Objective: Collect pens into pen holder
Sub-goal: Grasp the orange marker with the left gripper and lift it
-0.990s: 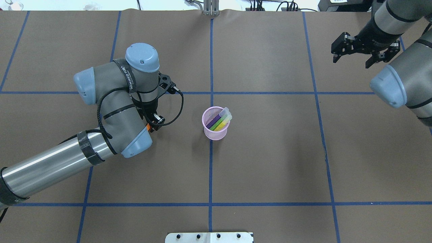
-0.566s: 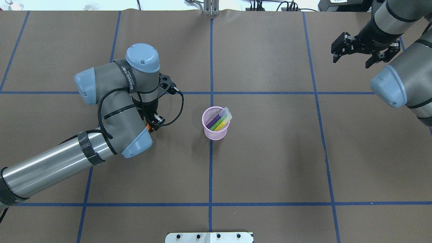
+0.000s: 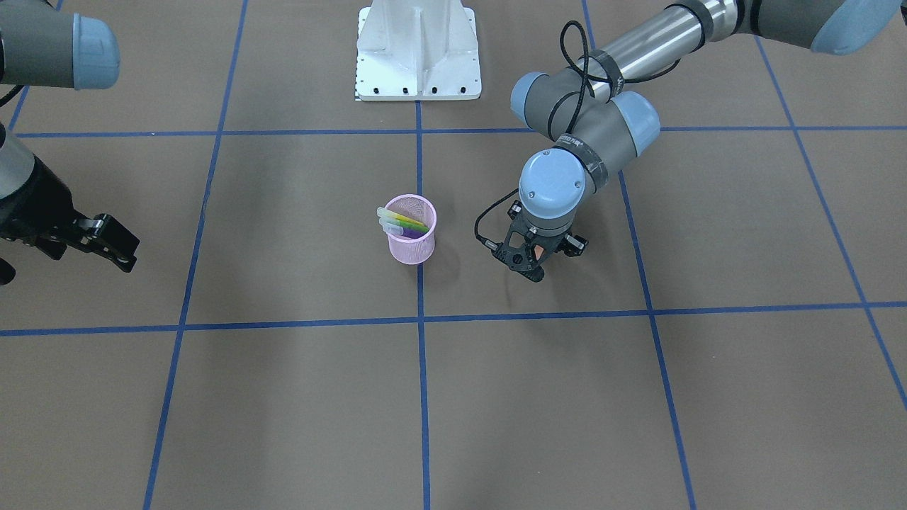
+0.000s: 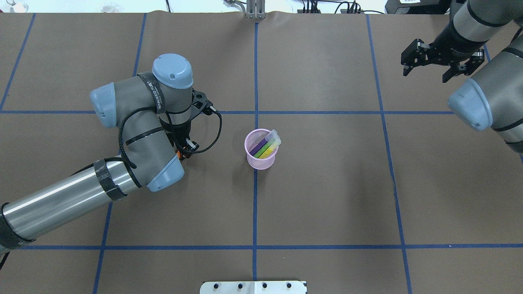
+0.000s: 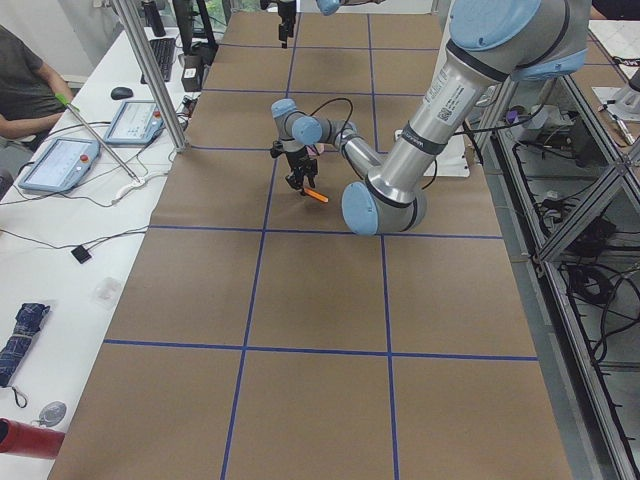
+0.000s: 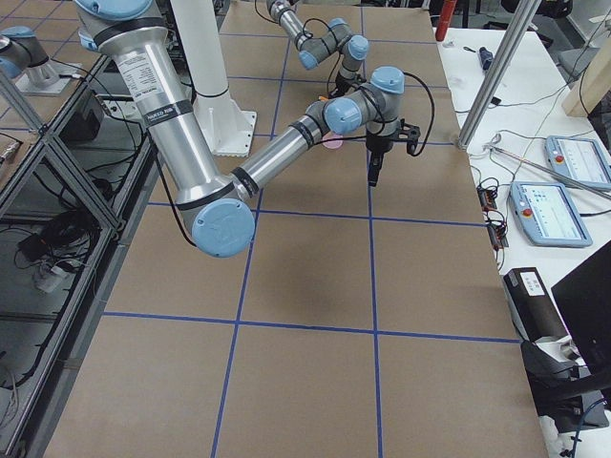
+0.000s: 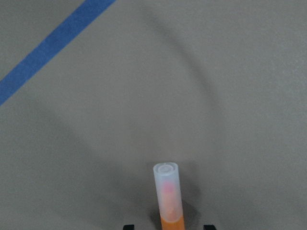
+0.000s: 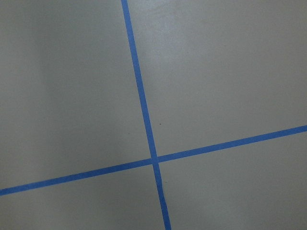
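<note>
The pink mesh pen holder (image 4: 261,161) stands upright near the table's middle, also in the front view (image 3: 412,248). Purple, green and yellow pens (image 4: 266,147) lean inside it, their pale caps over the rim (image 3: 402,222). My left gripper (image 4: 186,149) points down at the table left of the cup and is closing around an orange pen (image 7: 168,199), whose pale cap sticks out ahead. The pen lies on the paper (image 5: 316,196). My right gripper (image 4: 425,75) is open and empty, far to the right at the back (image 3: 117,248).
Brown paper with blue tape lines (image 8: 144,115) covers the table. The white robot base (image 3: 418,49) sits at the near edge (image 4: 253,287). A metal post (image 4: 255,10) stands at the far edge. Operator desks with tablets (image 5: 65,160) run along the far side.
The left wrist has not moved, with the orange pen still below it. The cup, its pens and the right arm have not moved.
</note>
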